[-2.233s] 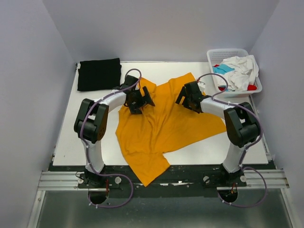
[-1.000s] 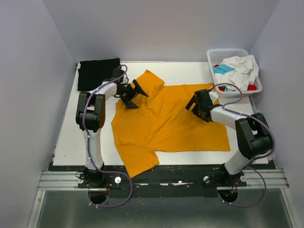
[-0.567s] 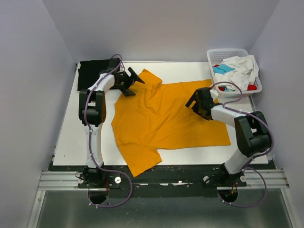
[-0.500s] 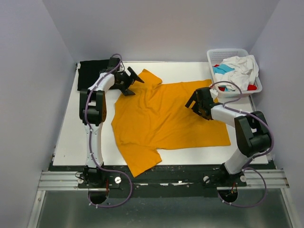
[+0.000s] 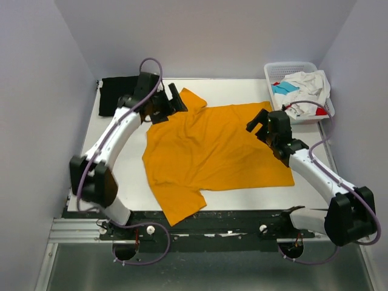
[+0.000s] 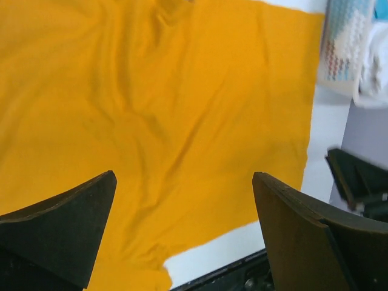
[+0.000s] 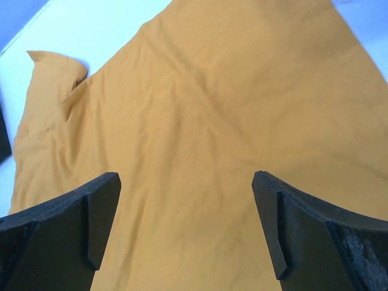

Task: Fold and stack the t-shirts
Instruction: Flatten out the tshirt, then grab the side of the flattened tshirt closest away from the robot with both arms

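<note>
A mustard-orange t-shirt [image 5: 206, 151] lies spread flat across the middle of the white table, one sleeve hanging over the near edge. A black t-shirt [image 5: 115, 96] lies folded at the back left corner. White [image 5: 310, 85], teal [image 5: 282, 89] and red [image 5: 322, 111] t-shirts are heaped in the basket. My left gripper [image 5: 177, 102] hovers open above the orange shirt's far left sleeve, nothing between its fingers. My right gripper [image 5: 258, 123] hangs open over the shirt's far right corner. Orange cloth [image 6: 170, 91] fills the view under the left gripper [image 6: 183, 177], and likewise [image 7: 200, 103] under the right gripper [image 7: 185, 177].
A white lattice basket [image 5: 276, 70] stands at the back right corner, and shows blurred in the left wrist view [image 6: 344, 42]. Bare white table [image 5: 103, 163] runs along the left side, with another strip [image 5: 309, 188] at the near right. Grey walls close in on three sides.
The orange shirt, bunched and diagonal two seconds ago, now lies spread flat. Both arms have changed posture, elbows swung outward and grippers lifted off the cloth, open throughout.
</note>
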You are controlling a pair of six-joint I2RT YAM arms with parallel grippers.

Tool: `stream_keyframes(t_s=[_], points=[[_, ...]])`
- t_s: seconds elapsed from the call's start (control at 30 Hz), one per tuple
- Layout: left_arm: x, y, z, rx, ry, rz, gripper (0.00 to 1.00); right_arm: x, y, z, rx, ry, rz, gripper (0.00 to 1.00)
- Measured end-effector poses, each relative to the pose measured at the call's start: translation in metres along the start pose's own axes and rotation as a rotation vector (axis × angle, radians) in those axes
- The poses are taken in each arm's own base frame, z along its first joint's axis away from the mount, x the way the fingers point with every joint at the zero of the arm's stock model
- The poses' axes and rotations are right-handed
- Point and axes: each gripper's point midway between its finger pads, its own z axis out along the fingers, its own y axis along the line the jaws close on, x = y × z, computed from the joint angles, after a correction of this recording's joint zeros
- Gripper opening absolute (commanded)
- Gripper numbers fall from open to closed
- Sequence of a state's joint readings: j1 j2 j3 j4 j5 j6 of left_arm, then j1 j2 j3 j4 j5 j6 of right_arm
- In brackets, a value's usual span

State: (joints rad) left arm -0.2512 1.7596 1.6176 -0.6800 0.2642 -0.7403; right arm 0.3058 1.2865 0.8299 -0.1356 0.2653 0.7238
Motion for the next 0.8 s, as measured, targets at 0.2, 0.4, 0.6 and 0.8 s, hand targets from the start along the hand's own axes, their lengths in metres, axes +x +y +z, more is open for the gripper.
stream_keyframes(t_s=[0.2, 0.4, 0.6, 0.8], points=[[0.122, -0.002, -0.088, 0.039, -0.049, 0.144, 0.99, 0.008, -0.027, -0.018, 0.062, -0.016, 0.016, 1.00], [0.257, 0.104, -0.104, -0.232, 0.166, 0.156, 0.90, 0.015, -0.038, -0.022, 0.096, -0.001, 0.019, 1.00], [0.334, 0.154, -0.135, -0.276, 0.322, 0.186, 0.85, 0.012, -0.041, -0.023, 0.109, -0.016, 0.024, 1.00], [0.364, 0.158, -0.125, -0.305, 0.407, 0.200, 0.73, 0.014, -0.044, -0.022, 0.118, -0.015, 0.024, 1.00]])
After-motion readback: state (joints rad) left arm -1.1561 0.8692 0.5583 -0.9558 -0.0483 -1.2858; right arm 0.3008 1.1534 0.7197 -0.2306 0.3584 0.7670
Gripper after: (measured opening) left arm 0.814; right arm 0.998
